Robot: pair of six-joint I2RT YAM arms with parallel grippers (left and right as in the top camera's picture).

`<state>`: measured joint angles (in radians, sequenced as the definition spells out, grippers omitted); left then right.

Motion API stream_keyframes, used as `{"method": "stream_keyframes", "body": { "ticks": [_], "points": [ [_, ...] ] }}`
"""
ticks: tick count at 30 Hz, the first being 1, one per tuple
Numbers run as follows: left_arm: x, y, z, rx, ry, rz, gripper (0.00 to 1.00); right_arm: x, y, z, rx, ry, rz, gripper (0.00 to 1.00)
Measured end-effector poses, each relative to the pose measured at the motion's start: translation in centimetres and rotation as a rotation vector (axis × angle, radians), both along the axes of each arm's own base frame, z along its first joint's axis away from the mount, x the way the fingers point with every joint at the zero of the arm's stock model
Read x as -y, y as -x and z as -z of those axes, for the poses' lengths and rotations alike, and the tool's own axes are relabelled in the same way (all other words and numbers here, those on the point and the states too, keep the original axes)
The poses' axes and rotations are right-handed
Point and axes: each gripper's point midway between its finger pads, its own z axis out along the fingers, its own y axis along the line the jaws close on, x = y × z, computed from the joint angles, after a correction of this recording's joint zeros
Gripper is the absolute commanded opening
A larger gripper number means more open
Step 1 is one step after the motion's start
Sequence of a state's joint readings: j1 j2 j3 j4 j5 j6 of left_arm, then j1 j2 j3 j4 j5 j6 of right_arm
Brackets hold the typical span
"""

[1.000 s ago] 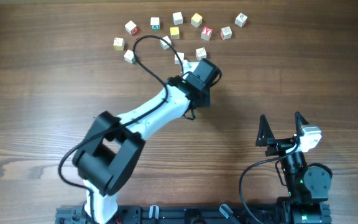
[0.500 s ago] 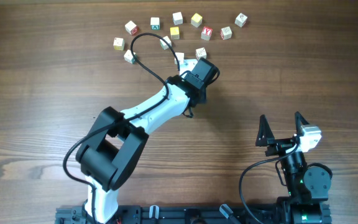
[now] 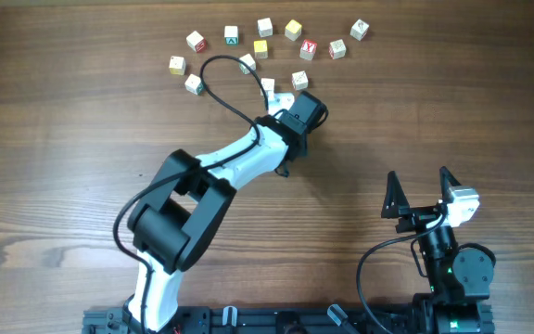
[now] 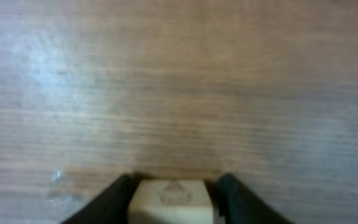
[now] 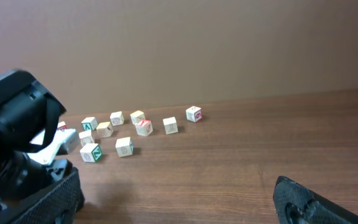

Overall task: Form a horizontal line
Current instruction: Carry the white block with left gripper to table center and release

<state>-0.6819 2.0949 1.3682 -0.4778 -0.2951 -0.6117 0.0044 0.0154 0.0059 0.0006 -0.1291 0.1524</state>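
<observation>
No row stands yet: one pale letter cube [image 4: 169,200] sits between the fingers of the left gripper [image 4: 175,184], and you cannot tell whether it is pinched or merely flanked. Loose cubes [image 3: 260,48] arc just beyond that gripper. The right gripper [image 3: 420,190] gapes wide, well apart from it. The wood is likely light, hard and slick, so take the cube by opposite flat faces.

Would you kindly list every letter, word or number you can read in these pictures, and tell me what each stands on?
"Y": white, on the red-faced cube in the overhead view, only just legible.
The other letter cubes: marks too small to read.
The cube between the left jaws: faint mark, too blurred to read.
No words, brands or numbers show.
</observation>
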Motion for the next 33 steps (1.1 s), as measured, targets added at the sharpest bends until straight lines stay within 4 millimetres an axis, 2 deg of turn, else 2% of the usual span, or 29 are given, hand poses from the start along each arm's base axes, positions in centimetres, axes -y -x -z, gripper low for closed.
{"method": "stream_keyframes", "body": {
  "ticks": [9,12,15,21,28,33],
  "points": [
    [0.0,0.0,-0.1,0.0,0.0,0.001,0.61,0.0,0.0,0.0,0.0,0.0,0.0,1.0],
    [-0.1,0.2,-0.2,-0.006,0.0,0.001,0.56,0.0,0.0,0.0,0.0,0.0,0.0,1.0],
    [0.0,0.1,-0.7,0.002,0.008,0.002,0.45,0.0,0.0,0.0,0.0,0.0,0.0,1.0],
    [0.1,0.0,-1.6,0.018,0.019,0.005,0.41,0.0,0.0,0.0,0.0,0.0,0.0,1.0],
    [0.1,0.0,-1.6,0.018,0.019,0.005,0.41,0.0,0.0,0.0,0.0,0.0,0.0,1.0],
    [0.1,0.0,-1.6,0.018,0.019,0.005,0.49,0.0,0.0,0.0,0.0,0.0,0.0,1.0]
  ]
}}
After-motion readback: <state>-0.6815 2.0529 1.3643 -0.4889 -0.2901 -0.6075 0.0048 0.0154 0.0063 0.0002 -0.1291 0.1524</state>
